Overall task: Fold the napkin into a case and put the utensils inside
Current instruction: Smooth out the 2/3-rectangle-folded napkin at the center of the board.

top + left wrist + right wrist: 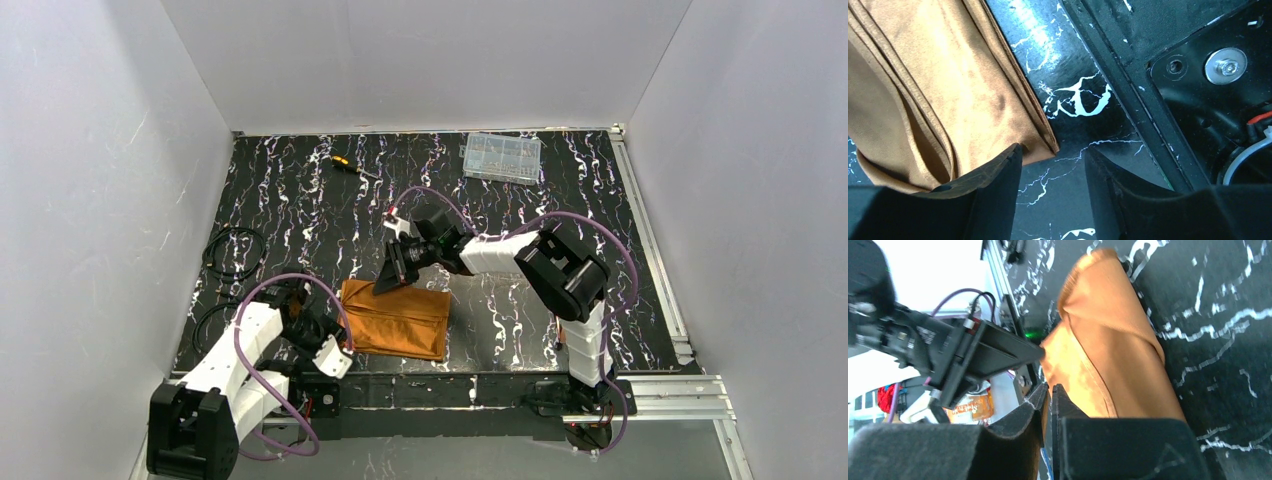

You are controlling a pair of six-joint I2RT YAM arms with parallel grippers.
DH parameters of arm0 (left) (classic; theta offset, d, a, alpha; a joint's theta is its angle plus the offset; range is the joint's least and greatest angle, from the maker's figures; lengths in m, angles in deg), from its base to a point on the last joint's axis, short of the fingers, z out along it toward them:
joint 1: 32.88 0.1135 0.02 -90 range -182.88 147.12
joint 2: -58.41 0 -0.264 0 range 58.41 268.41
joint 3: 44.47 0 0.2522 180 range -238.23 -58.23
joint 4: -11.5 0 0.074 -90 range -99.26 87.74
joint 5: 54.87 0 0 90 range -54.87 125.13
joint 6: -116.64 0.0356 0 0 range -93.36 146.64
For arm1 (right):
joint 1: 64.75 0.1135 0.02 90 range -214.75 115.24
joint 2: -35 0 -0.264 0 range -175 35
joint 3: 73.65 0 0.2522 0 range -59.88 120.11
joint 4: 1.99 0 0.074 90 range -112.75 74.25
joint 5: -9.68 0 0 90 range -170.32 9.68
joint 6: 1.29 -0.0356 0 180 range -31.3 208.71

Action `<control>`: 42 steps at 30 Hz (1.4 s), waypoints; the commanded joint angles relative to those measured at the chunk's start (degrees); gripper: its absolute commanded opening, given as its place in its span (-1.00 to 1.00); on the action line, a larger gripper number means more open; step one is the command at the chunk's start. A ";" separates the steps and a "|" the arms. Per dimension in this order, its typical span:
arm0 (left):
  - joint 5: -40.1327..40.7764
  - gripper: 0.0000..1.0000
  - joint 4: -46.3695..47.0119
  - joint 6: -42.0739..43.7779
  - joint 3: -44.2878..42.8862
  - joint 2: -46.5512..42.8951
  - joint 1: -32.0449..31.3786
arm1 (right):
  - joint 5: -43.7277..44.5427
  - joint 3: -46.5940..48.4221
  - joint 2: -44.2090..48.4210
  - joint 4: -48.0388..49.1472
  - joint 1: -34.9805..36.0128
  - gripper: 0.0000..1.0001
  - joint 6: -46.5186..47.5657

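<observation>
Soft, layered rust-orange napkin (400, 322) on black white-veined table (300, 200); right gripper (1046, 395) is over its edge, left gripper (1053, 155) stands apart.

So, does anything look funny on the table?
Yes. The orange napkin lies a bit crooked, with one edge lifted up, near the right gripper. No forks or spoons show anywhere.

Napkin (395, 320): rust-orange plain cloth, folded into a flat layered rectangle, long side running left to right. It lies on the table (520, 300) near the front edge, between the two arm bases and nearer the left one. Stacked hemmed edges show at its near-left corner. The surface is lightly creased. The far-left corner is raised, near the right pincer (1049, 392).
</observation>
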 commanded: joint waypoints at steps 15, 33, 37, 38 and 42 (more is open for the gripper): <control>-0.65 -0.59 6.64 13.45 6.04 -1.71 -0.20 | 3.34 -0.04 -6.65 5.31 1.71 -0.81 -0.94; -10.12 -1.00 8.32 2.90 -0.22 -4.48 -0.20 | 7.43 -2.14 -5.20 1.92 2.89 -0.83 2.98; -10.63 -1.00 5.15 0.63 -2.98 -3.81 -0.20 | 8.36 -2.61 -4.63 0.88 3.44 -0.84 4.21; -10.62 -1.00 4.20 0.70 -3.54 -3.59 -0.20 | 8.47 -2.71 -4.46 0.89 3.48 -0.84 4.33; -11.05 -1.00 3.85 0.23 -4.44 -3.70 -0.18 | 9.05 -3.37 -3.81 0.90 3.67 -0.84 4.80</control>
